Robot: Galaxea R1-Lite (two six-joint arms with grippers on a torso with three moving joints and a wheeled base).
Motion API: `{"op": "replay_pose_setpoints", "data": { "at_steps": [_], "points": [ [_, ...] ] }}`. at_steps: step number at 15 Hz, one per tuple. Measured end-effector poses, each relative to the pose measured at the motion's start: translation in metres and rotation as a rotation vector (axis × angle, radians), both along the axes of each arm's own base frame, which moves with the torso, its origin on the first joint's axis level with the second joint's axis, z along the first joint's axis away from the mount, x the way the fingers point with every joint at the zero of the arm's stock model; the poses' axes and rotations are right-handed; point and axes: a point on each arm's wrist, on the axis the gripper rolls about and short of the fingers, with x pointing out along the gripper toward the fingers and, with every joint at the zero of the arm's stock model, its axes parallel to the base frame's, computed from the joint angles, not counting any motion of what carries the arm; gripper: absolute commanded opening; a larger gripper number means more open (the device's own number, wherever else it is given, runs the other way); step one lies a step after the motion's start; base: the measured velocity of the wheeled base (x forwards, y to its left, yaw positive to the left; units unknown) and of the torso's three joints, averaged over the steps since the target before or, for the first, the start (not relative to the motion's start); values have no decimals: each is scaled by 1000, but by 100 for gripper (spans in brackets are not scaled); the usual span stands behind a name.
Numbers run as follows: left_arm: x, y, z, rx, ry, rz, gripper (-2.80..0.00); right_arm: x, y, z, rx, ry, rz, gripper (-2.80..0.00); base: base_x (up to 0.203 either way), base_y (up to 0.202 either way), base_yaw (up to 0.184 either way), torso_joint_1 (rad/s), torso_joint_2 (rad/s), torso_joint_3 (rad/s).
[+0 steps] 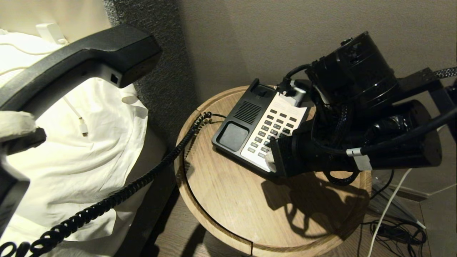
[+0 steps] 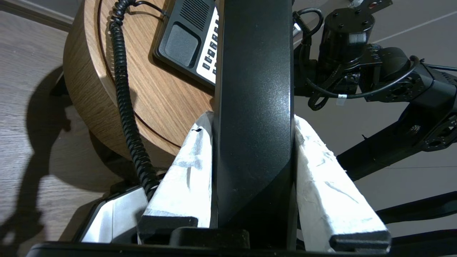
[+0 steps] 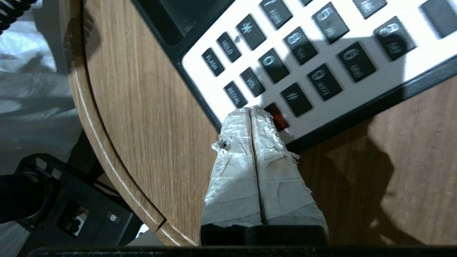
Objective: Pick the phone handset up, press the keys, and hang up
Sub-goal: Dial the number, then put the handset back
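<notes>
Left gripper (image 2: pixel 250 142), jaws clamped on the phone handset (image 2: pixel 253 89) held off the round table (image 1: pixel 228 200); right gripper (image 3: pixel 251 112), jaws together, at the keys (image 3: pixel 278 67) labelled FLASH, HOLD, REDIAL, VOL, partly covering the red key (image 3: pixel 277 116); digits blurred.

We see a glossy black phone handset (image 1: pixel 82 59) with a black coiled cord (image 1: pixel 117 196). The keys (image 3: pixel 296 53) are dark grey with pale lettering, one red-orange, on a cream-white faceplate (image 1: pixel 282 110). The table (image 1: pixel 228 210) shows light wood grain; white tape wraps both hands' fingers (image 3: pixel 246 167).
</notes>
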Motion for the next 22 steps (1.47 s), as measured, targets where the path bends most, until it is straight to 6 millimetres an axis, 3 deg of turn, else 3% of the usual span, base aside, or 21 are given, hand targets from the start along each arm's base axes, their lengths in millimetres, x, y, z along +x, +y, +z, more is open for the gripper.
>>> {"op": "replay_pose_setpoints", "data": {
  "at_steps": [5,12,17,22],
  "points": [
    [-1,1,-1,1,1,0,-280,0,-1,-1,-4,3,0,-280,0,0,0,0,0,0],
    [1,-2,0,4,4,-1,-280,-15,-18,27,67,-45,-3,-280,0,0,0,0,0,0],
    [18,-22,3,110,-21,-5,-280,-41,-51,50,117,-59,-37,-280,0,0,0,0,0,0],
    [51,-57,12,276,-14,63,-280,-79,-101,74,153,-129,-112,-280,0,0,0,0,0,0]
  ]
}}
